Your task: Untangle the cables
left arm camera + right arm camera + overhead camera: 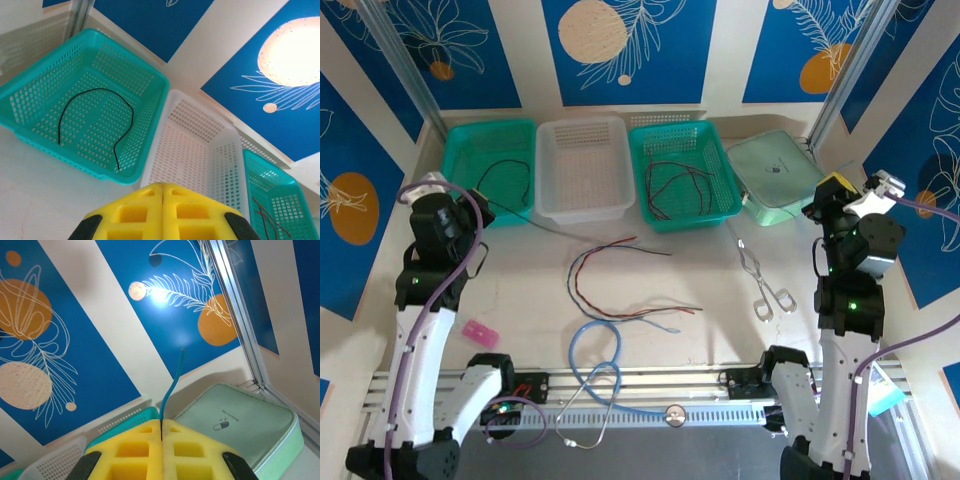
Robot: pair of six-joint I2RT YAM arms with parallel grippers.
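Loose cables [620, 285] in red, black and blue-grey lie curled on the table's middle. One black cable [95, 120] lies in the left teal basket [30, 90], also seen from above [505, 180]. Red and black cables [680, 185] rest in the right teal basket [650, 140]. My left gripper [163, 186] is shut with nothing between its yellow pads, raised in front of the left basket [475, 212]. My right gripper [162, 421] is shut on a thin blue cable [172, 385], whose free end sticks up past the pads. It hangs raised at the right [828, 190].
An empty white basket [552, 140] stands between the teal ones. A mint zip case [775, 175] sits at the back right. Metal tongs [765, 285], a thick light-blue looped tube [595, 350] and a small pink object [478, 332] lie on the table.
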